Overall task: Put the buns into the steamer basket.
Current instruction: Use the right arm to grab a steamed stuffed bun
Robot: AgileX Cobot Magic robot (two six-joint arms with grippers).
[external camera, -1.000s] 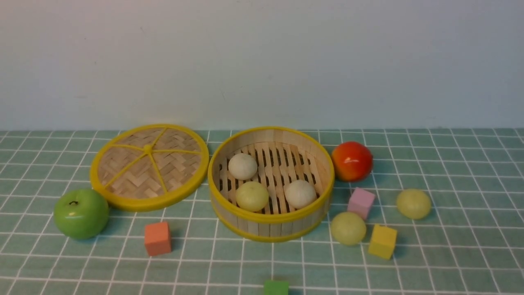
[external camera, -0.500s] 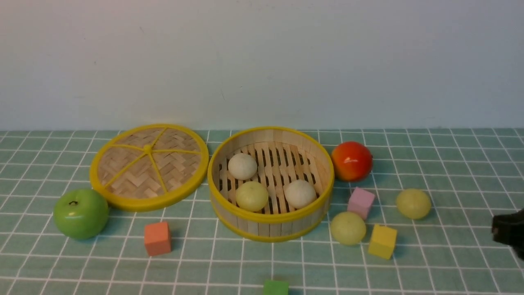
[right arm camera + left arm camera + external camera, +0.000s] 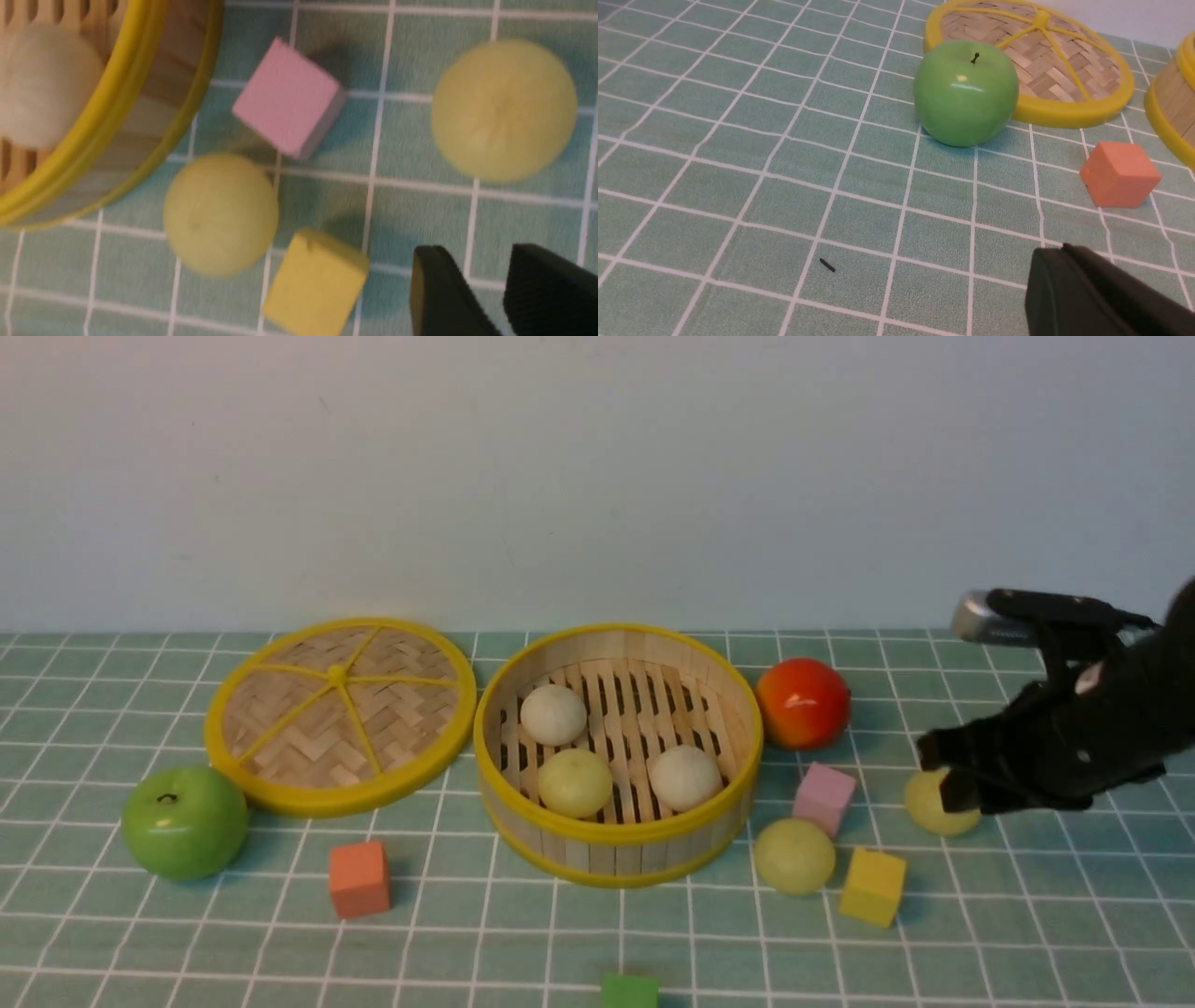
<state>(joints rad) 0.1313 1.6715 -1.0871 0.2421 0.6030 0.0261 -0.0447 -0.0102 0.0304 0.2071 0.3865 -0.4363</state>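
Right hand (image 3: 472, 249) parted, grasping nothing; I centre over outer yellow-green bun (image 3: 503, 111), descend straight, squeeze gently.

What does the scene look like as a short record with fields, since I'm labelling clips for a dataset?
container: steamer basket, uncovered
in basket: two off-white buns and one yellow-green bun
outside basket: one yellow-green bun beside the yellow cube; another farther right
right gripper: open, empty, near the farther-right bun
left gripper: shut, nothing seen held
lid: woven lid, on table left of basket
other items: green apple, red-orange fruit, orange cube, pink cube, green block
task status: two buns left
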